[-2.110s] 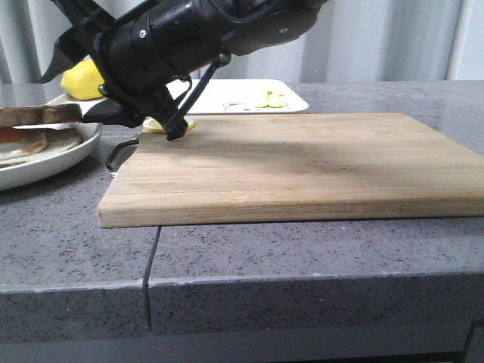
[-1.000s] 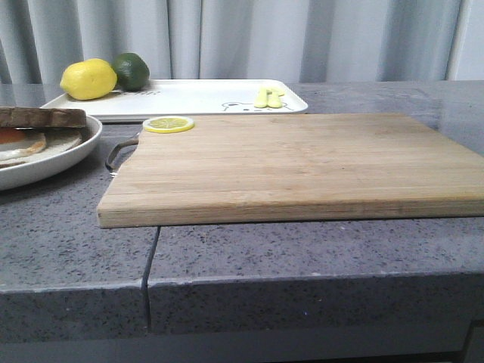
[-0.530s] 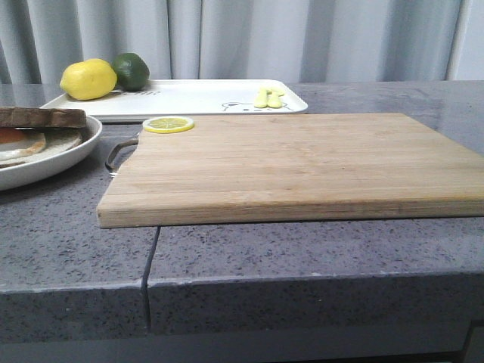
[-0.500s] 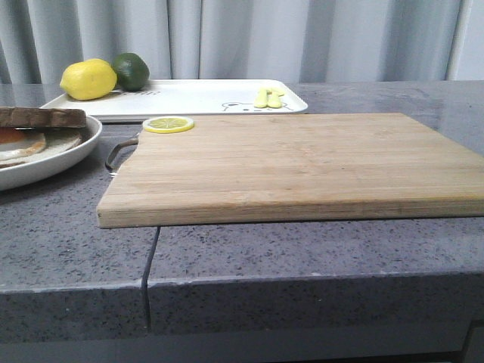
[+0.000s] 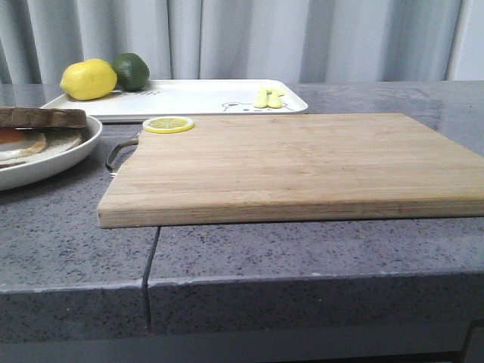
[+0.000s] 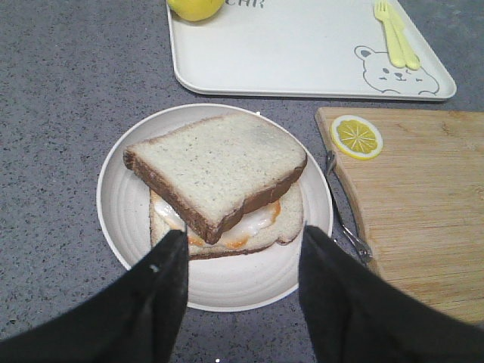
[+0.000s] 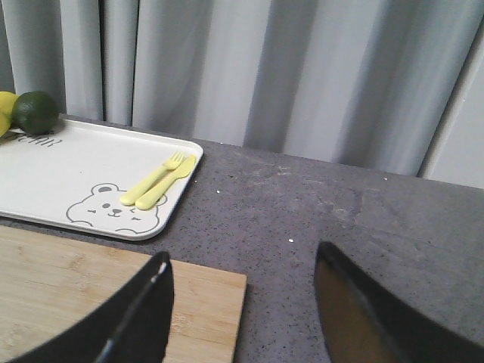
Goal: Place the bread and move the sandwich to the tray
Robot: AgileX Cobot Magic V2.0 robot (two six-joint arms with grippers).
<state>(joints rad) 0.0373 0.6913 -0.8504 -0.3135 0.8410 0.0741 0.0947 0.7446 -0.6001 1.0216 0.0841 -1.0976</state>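
Note:
The sandwich (image 6: 227,189) lies on the round white plate (image 6: 121,212): a fried egg (image 6: 253,221) on a lower slice, with the bread (image 6: 215,162) lying skewed on top. My left gripper (image 6: 243,233) is open and empty, hovering above the plate's near side. In the front view the sandwich (image 5: 38,119) and plate (image 5: 68,155) sit at the left edge; neither gripper shows there. The white tray (image 5: 197,97) with its bear drawing stands behind; it also shows in the left wrist view (image 6: 302,53) and the right wrist view (image 7: 76,166). My right gripper (image 7: 242,253) is open and empty above the board's far right corner.
A wooden cutting board (image 5: 302,162) with a metal handle (image 5: 119,153) fills the middle, a lemon slice (image 5: 168,124) on its far left corner. A lemon (image 5: 88,79), an avocado (image 5: 131,70) and a yellow fork and knife (image 5: 268,97) lie on the tray. Curtains hang behind.
The black arm that hung over the plate and board's left end earlier has left the front view. The bread stays on the sandwich. Nothing has moved in the last second.

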